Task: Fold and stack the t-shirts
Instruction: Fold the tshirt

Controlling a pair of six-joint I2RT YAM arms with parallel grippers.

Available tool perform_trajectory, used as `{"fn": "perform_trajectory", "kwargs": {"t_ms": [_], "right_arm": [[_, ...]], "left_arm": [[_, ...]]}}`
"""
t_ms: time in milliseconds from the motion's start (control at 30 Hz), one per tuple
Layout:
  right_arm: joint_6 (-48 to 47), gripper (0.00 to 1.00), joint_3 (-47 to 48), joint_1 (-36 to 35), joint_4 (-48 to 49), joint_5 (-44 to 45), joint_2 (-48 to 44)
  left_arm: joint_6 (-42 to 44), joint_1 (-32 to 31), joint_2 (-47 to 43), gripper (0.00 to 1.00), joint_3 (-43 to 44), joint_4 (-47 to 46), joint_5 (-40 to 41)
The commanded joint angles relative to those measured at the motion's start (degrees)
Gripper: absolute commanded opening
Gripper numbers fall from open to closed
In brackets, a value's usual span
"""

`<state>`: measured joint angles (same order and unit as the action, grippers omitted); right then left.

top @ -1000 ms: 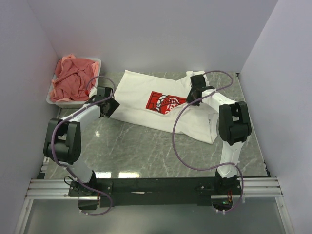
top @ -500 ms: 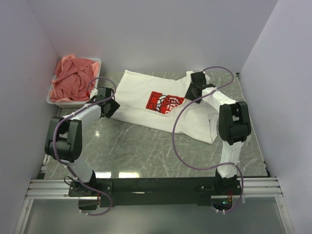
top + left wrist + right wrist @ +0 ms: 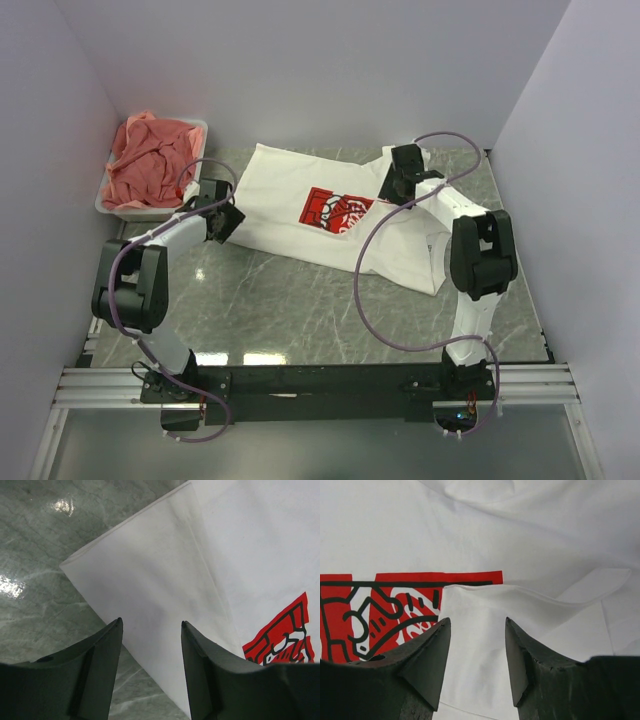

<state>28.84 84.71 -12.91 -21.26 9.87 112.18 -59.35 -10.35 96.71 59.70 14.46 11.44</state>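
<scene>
White cotton covers much of the far half of the grey-green marble tabletop (image 3: 290, 300). A white t-shirt (image 3: 285, 185) lies flat there, slightly askew, with its red print (image 3: 335, 212) facing up. The shirt's right side is rumpled and doubled over on itself. Seen from the right wrist, a flap of the same white cloth lies across one edge of the print.

The right gripper (image 3: 393, 190) hangs directly over that flap. Its two dark fingers (image 3: 427, 655) stand apart, with only the fabric below showing in the gap, so nothing is clamped.

At the shirt's left edge the left gripper (image 3: 222, 215) hovers low. Its jaws are also parted and hold nothing. Beneath them a pointed corner of the white cloth rests on the marble. A sliver of the red print shows at the lower right of the left wrist view.

In the back left corner, against the wall, a white tub (image 3: 108, 205) holds a crumpled heap of salmon-pink t-shirts (image 3: 150, 165). The tub sits just behind the left arm and does not touch the white shirt.

A purple cable (image 3: 362, 290) loops from the right arm across the shirt's lower right and over the bare marble. Plain pale walls (image 3: 330, 70) close in the table on three sides.
</scene>
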Motion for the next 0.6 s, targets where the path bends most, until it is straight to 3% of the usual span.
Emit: {"fn": "perform_trajectory", "kwargs": {"t_ms": [0,367,567], "right_arm": [[-0.5,0.54,0.5,-1.9,0.1,0.6,-1.7],[-1.6,0.54,16.4,-4.3,-8.8,5.7,10.4],[-1.7,0.53,18.7,-4.6,-10.6,6.4,13.4]], "left_arm": [[-0.5,0.9,-2.4,0.56,-1.1,0.2,1.6],[-0.2,3.9,-5.6,0.55,-5.0,-0.1,1.5],[-0.1,4.3,-5.2,0.55,-4.8,-0.3,1.0]]}}
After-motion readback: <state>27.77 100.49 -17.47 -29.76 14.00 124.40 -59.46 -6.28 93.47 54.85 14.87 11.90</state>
